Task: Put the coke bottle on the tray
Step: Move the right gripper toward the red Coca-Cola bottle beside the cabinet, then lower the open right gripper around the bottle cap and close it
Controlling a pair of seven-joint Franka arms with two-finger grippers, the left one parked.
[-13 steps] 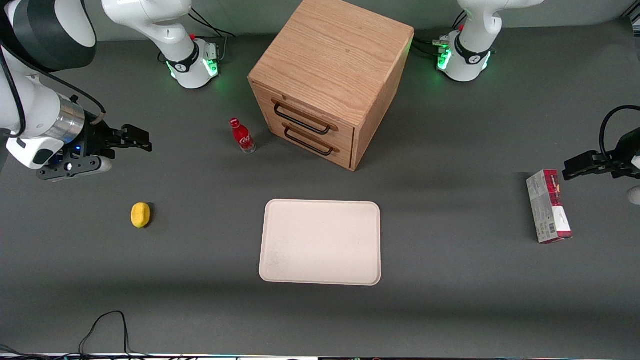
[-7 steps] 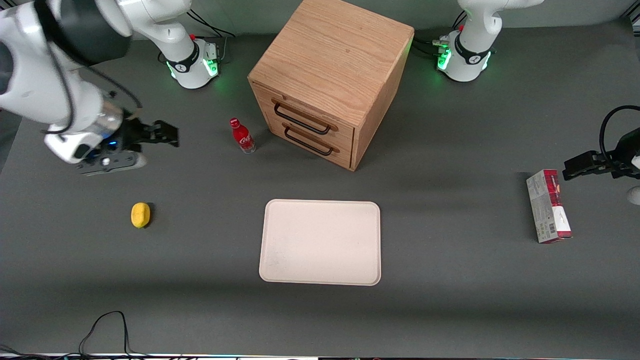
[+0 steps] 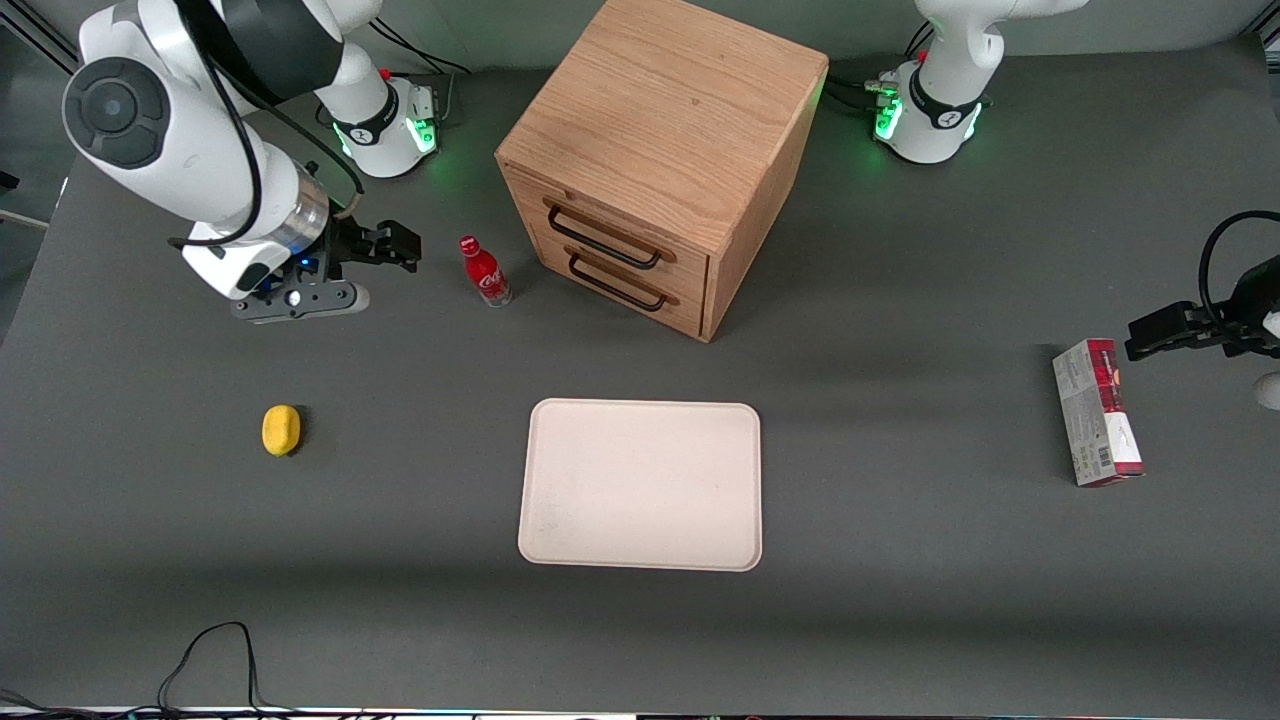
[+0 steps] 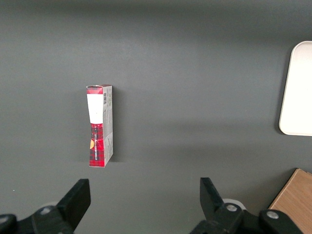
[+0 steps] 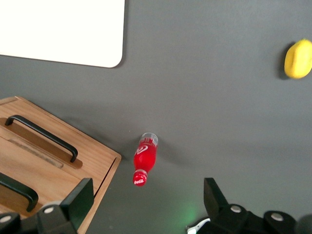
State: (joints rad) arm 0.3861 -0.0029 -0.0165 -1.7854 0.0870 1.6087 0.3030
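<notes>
One small red coke bottle (image 3: 484, 270) with a red cap, white script logo and clear base stands upright on the dark grey table (image 3: 900, 600), just in front of the drawers of the oak-coloured wooden cabinet (image 3: 655, 150) and apart from it. The large flat cream-white rectangular tray (image 3: 641, 484) lies bare, nearer to the front camera than the bottle and well apart from it.

The black two-finger gripper (image 3: 392, 246) of the right arm hangs high above the table, still well away from the bottle, toward the working arm's end of the table, not touching it. Its fingers (image 5: 78, 202) are spread wide with nothing between them; in the right wrist view the bottle (image 5: 145, 158) shows between the two finger lines, a gap away from them.

By my reading this is the approach step: the bottle is not yet grasped and nothing of the placing is done. The next move calls for bringing the spread fingers on around the bottle's body, low enough to grip below the cap, then closing on it. The bottle is slim and tall, so a nudge from one finger could tip it toward the cabinet.

A yellow lemon-shaped object (image 3: 281, 430) lies nearer the front camera, and a red-and-white carton box (image 3: 1097, 412) lies toward the parked arm's end.
</notes>
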